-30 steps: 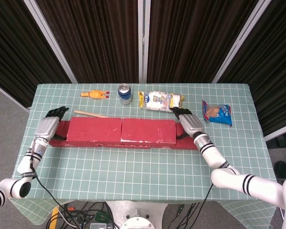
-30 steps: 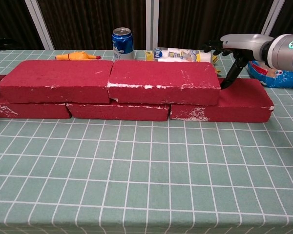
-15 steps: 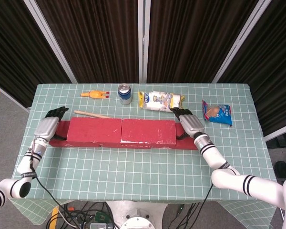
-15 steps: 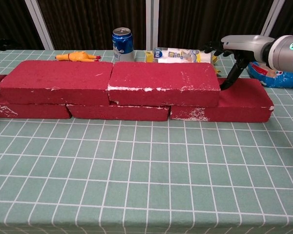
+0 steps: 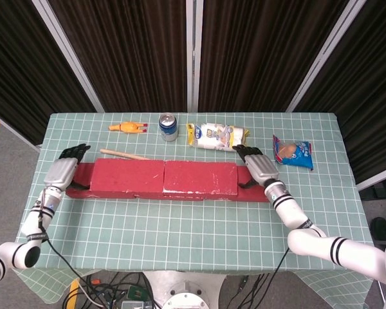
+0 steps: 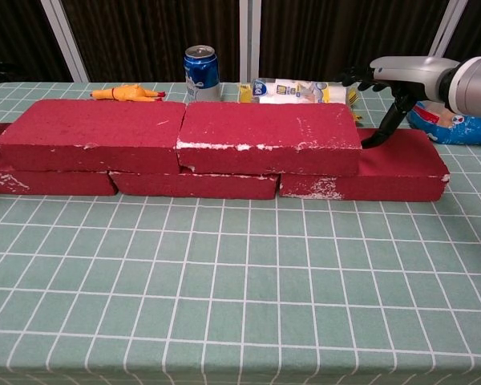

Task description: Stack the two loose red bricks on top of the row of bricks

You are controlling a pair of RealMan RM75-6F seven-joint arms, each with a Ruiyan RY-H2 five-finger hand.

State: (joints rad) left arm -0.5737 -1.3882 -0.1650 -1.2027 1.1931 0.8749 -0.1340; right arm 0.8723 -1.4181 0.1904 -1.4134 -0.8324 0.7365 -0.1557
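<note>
Surface: a table under a green cloth with a white grid, bearing everything in the scene.
Room: dark panelled screens with pale metal frames stand behind the table; grey floor shows at both sides.
Bottom row: a row of red bricks lies flat on the cloth, end to end, its long axis running left to right across the table.
Top bricks: two red bricks, the left upper brick and the right upper brick, lie flat on the row, butted end to end, long axes in line with the row. Both ends of the row stick out beyond them.
Left hand: the left hand is at the left end of the row, fingers spread, holding nothing.
Right hand: the right hand is over the right end of the row, just beside the right upper brick; fingers apart, one dark fingertip down at the brick's end.
Behind the row: a wooden stick, a yellow rubber chicken, a blue drink can, a white snack bag and a blue snack packet.
</note>
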